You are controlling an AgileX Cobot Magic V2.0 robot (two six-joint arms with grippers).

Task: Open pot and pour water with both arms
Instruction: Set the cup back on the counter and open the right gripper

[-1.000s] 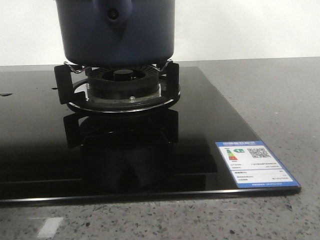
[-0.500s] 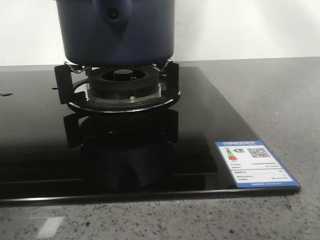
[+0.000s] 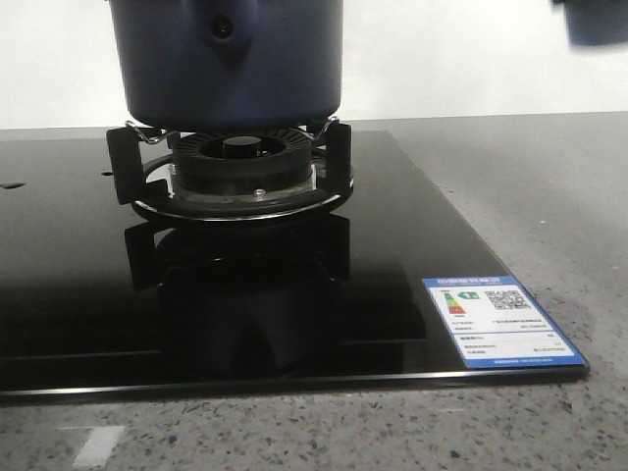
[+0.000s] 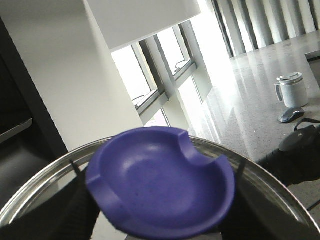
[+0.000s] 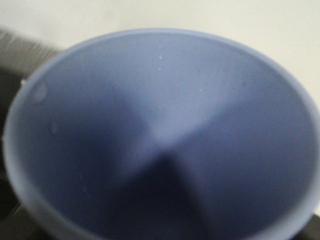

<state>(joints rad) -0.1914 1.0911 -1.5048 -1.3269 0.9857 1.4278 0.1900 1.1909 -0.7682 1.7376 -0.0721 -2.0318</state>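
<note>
The dark navy pot [image 3: 231,59] stands on the gas burner [image 3: 235,167]; its handle stub with the round hole [image 3: 224,27] faces the front camera and its top is cut off by the frame. In the left wrist view my left gripper [image 4: 160,215] is shut on the blue knob [image 4: 160,182] of the steel-rimmed glass lid [image 4: 40,187], with dark fingers [image 4: 80,215] on either side, and holds it in the air. The pale blue cup [image 5: 160,135] fills the right wrist view, mouth toward the camera, hiding my right gripper's fingers. Its dark bottom shows at the front view's upper right corner [image 3: 597,22].
The burner sits on a black glass cooktop [image 3: 412,245] with an energy label [image 3: 500,322] at its front right corner. Grey speckled counter [image 3: 549,196] lies to the right and front. A white lidded mug [image 4: 290,91] and a mouse [image 4: 291,115] rest on a far surface.
A dark blue shape, the cup, has come into the upper right corner of the front view. The pot and burner have not moved.
</note>
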